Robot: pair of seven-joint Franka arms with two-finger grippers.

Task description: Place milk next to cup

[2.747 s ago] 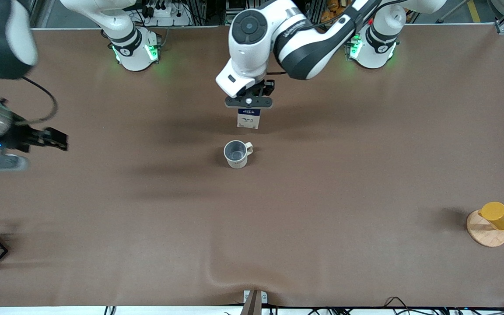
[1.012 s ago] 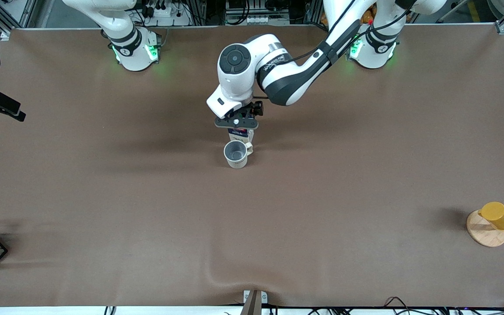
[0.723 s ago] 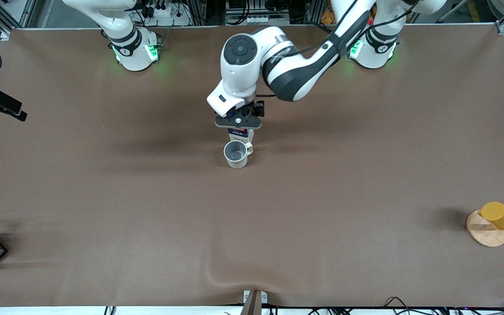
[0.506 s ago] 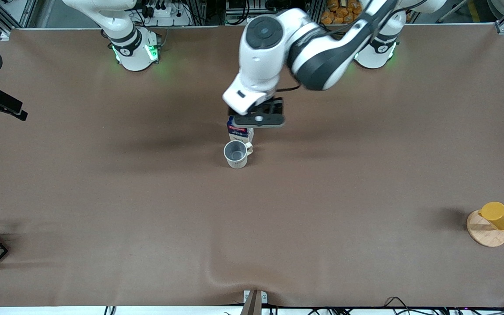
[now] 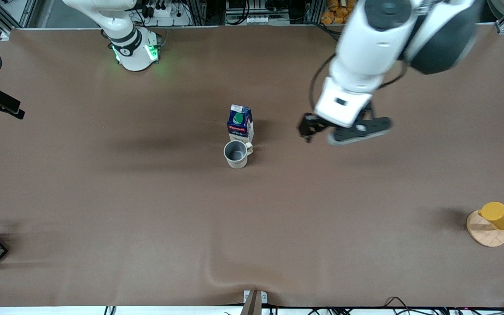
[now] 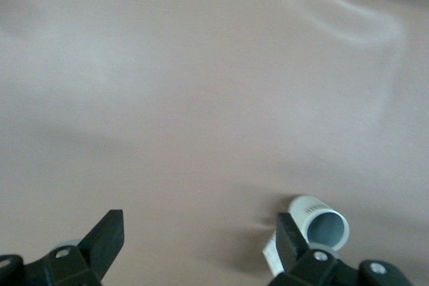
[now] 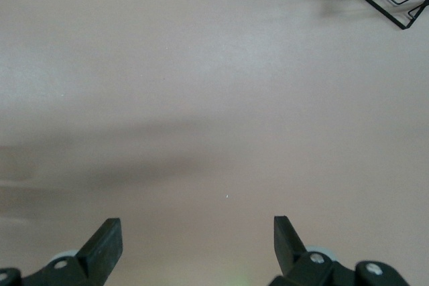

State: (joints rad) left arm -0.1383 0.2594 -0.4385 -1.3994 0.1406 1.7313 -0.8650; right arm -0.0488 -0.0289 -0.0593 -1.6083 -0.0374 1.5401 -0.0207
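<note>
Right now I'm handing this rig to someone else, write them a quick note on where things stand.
Left gripper: jaws open, holding nothing, up over bare table toward the left arm's end from the milk.
Right gripper: jaws open, empty, waiting over the right arm's end of the table.
Milk: upright on the table, right beside the cup, just farther from the front camera; I can't tell if they touch.
Done: milk placed next to cup and released.
Left: nothing but parking the left arm.
</note>
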